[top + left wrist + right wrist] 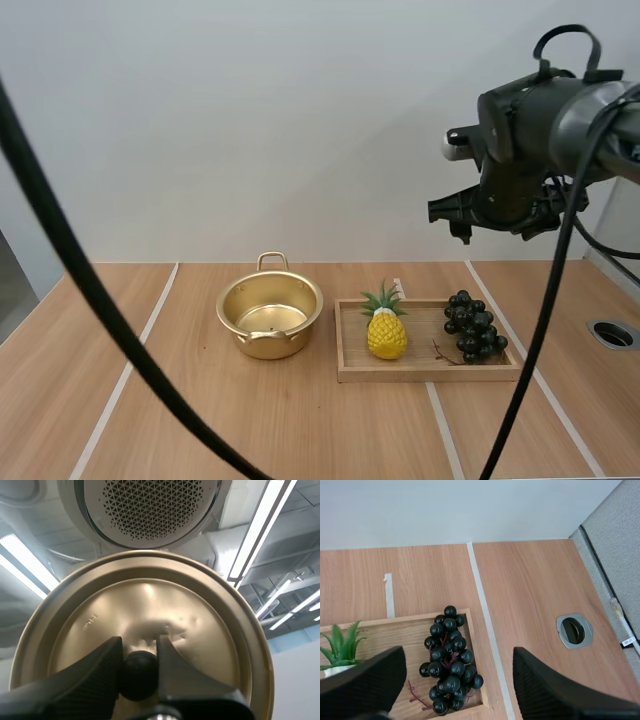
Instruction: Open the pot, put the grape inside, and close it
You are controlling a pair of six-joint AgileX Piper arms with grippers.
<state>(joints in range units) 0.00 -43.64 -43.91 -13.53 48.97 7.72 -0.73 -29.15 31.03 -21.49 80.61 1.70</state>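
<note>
Left end effector point(137, 666) is clamped on the black knob point(137, 676) of the gold lid point(150, 600), one ribbed finger on each side, with the lid's knob face toward our wrist. The right arm is raised high above the wooden tray point(420, 375), forearm roughly level and wrist bent down. Right end effector point(459, 652) is spread wide and holds nothing, hanging over the grapes point(449, 660). The grapes lie at the tray's right end, with a toy pineapple point(386, 332) upright at the tray's left end. The pot point(275, 345) stands open on the bench point(300, 430) just left of the tray, nothing visible inside.
</note>
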